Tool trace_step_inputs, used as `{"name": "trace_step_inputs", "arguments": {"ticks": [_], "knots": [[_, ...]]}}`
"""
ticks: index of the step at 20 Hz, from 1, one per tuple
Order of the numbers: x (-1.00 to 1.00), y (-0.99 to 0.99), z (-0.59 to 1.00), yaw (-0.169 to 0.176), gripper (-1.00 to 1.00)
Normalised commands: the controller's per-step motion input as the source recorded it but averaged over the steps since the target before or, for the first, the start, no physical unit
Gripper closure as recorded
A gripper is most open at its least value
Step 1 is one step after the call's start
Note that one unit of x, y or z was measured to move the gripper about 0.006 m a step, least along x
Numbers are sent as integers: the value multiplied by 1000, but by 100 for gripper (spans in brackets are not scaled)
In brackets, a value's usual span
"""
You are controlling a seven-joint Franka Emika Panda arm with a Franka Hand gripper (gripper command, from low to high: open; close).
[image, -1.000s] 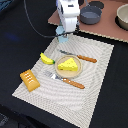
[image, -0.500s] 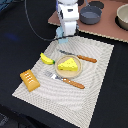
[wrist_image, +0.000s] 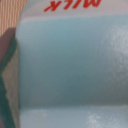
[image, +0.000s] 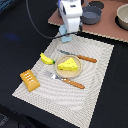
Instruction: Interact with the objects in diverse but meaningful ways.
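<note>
My gripper [image: 66, 33] is low over the far edge of the striped placemat [image: 95, 85], its jaws around the pale blue milk carton [image: 63, 37]. In the wrist view the carton [wrist_image: 70, 65] fills the picture, with red "MILK" lettering at one edge and a dark finger [wrist_image: 4, 75] against its side. A yellow cheese wedge [image: 68, 63] lies on a small round plate [image: 61, 71] in the middle of the mat. A yellow banana [image: 46, 59] lies towards the exterior view's left of the plate. An orange-brown bread loaf [image: 29, 80] lies near the mat's near left corner.
A knife [image: 80, 56] and a fork [image: 67, 80] with orange handles lie on either side of the plate. A grey pot [image: 91, 15] and a pale bowl [image: 122, 17] stand on a brown board [image: 107, 30] behind the mat. My arm's black cable [image: 35, 25] loops on the left.
</note>
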Motion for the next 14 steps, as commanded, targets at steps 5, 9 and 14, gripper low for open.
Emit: {"name": "trace_step_inputs", "arguments": {"ticks": [5, 9, 14], "knots": [[977, 0, 313, 4, 100], [1000, -9, 60, 0, 100], [998, 0, 0, -2, 100]]}}
